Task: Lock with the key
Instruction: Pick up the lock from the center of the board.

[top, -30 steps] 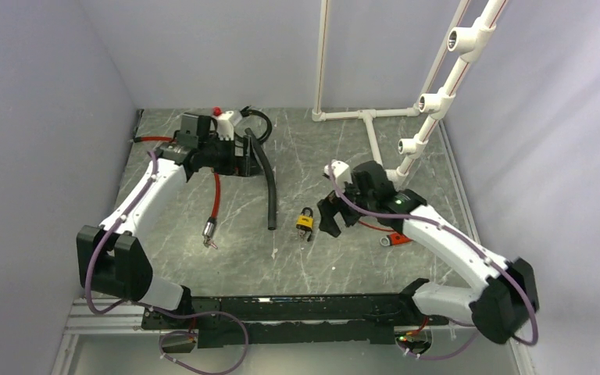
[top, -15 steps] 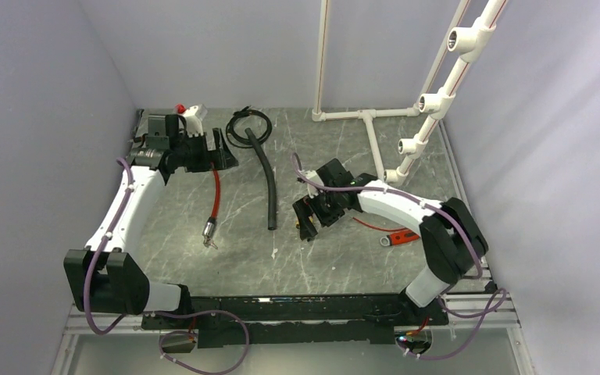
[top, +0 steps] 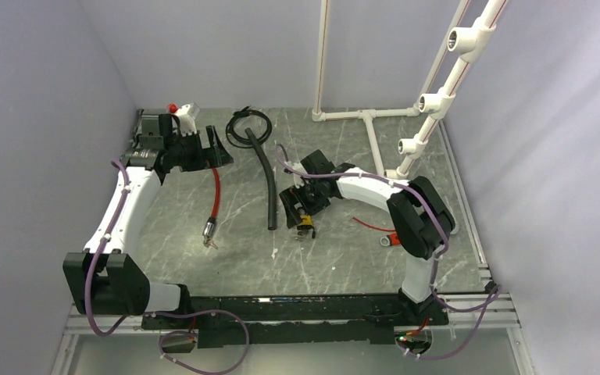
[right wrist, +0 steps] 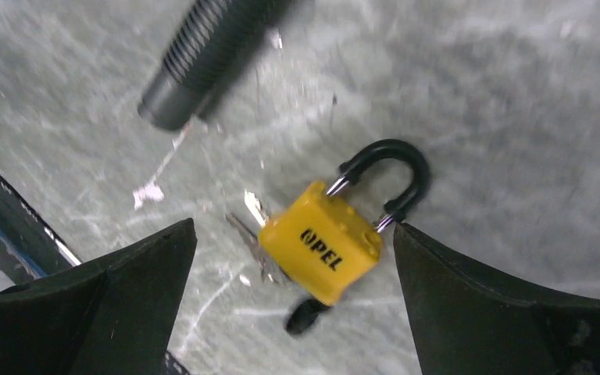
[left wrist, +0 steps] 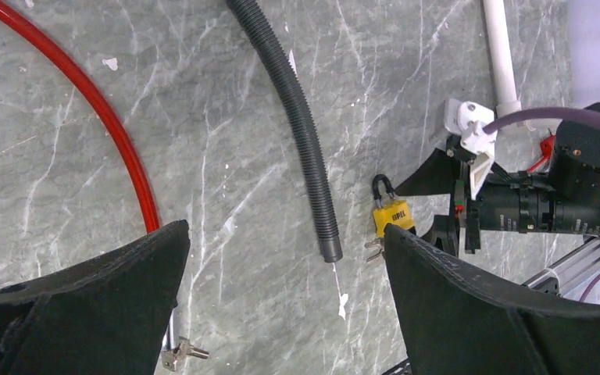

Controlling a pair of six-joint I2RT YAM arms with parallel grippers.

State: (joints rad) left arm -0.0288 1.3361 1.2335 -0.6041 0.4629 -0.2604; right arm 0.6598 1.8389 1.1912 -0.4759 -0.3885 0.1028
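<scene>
Padlock [right wrist: 324,250], yellow, lies just beside the black hose's [right wrist: 203,55] near end. Right wrist view resolves its lettering and the keys [right wrist: 251,234] touching its body; overhead, the right claw [top: 297,209] half covers it. In the wrist view its long axis runs diagonally, shackle toward upper right. Right claw and left claw [top: 212,152] both gape wide, holding nothing.

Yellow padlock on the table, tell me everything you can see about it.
The yellow padlock lies flat on the grey marbled table. Its body looks plastic-coated, with black lettering; the black-sleeved shackle shows bare metal where both legs enter the body. Silver keys lie beside its base. The black corrugated hose ends nearby, apart. The open right tool hovers over it, not gripping.
</scene>
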